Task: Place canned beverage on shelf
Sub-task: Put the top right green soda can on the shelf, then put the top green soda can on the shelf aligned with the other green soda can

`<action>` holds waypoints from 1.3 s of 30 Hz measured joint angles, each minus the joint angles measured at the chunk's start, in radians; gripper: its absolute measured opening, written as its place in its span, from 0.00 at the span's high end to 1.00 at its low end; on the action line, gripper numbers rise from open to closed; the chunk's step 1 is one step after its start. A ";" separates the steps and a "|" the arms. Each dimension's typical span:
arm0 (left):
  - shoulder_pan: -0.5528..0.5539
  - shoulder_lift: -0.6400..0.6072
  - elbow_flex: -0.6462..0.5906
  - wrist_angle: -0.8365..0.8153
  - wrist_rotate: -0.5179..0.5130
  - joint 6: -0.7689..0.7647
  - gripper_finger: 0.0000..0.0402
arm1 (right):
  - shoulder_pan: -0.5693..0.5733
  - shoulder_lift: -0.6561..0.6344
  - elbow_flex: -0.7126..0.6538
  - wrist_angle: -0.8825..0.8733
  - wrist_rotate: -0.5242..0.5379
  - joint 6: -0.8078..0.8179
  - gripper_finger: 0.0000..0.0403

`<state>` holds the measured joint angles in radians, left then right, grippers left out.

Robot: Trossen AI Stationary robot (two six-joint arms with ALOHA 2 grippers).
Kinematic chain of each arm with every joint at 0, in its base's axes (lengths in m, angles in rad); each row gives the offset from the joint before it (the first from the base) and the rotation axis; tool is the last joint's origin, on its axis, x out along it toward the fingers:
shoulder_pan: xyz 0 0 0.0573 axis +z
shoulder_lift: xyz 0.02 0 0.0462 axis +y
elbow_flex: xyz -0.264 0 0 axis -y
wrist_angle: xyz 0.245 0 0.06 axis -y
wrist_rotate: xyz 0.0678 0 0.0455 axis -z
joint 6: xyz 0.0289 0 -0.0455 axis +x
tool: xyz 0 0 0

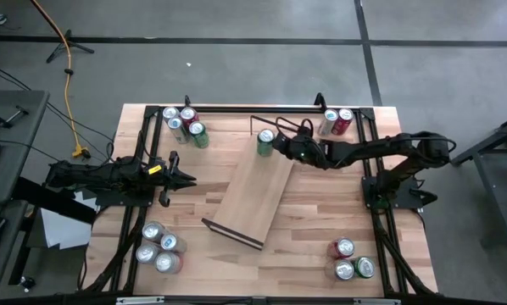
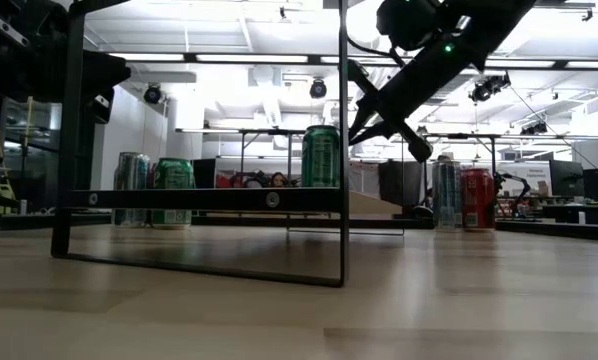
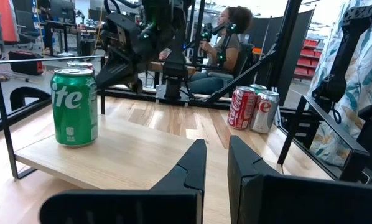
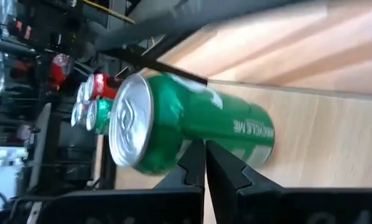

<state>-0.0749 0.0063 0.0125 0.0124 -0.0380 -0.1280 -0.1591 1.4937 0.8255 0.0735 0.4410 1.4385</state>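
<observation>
A green can (image 1: 265, 141) stands upright on its base at the far end of the light-wood shelf (image 1: 252, 193), close to the dark end rail; it also shows in the low view (image 2: 320, 155) and the left wrist view (image 3: 74, 107). My right gripper (image 1: 281, 146) hangs just right of the can and above the board, shut, with nothing between its fingers (image 4: 204, 155). In the low view its fingertips are right at the can's side. My left gripper (image 3: 216, 163) waits level at the table's left side, fingers a narrow gap apart, holding nothing.
Groups of cans stand at the table's far left (image 1: 184, 125), far right (image 1: 337, 122), near left (image 1: 158, 247) and near right (image 1: 351, 258). The shelf lies slantwise across the table's middle. A person (image 3: 226, 50) sits beyond the right edge.
</observation>
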 joint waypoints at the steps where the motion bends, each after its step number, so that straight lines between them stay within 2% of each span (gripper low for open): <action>1: 0.000 0.000 0.000 0.000 0.000 0.000 1.00 | -0.003 0.005 0.009 -0.011 0.008 -0.007 1.00; 16: 0.000 0.000 0.000 0.000 0.000 0.000 1.00 | -0.012 0.148 0.165 -0.023 -0.039 -0.055 1.00; 29: 0.000 0.000 0.000 0.000 0.000 0.000 1.00 | -0.014 0.148 0.195 -0.069 -0.084 -0.095 1.00; 35: 0.000 0.000 0.000 0.000 0.000 0.000 1.00 | -0.012 0.148 0.194 -0.107 -0.057 -0.086 1.00; 39: 0.000 0.000 0.000 0.000 0.000 0.000 1.00 | -0.023 0.116 0.192 -0.154 -0.141 -0.190 1.00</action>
<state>-0.0749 0.0063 0.0124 0.0124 -0.0380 -0.1284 -0.1822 1.6097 1.0180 -0.0808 0.2999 1.2482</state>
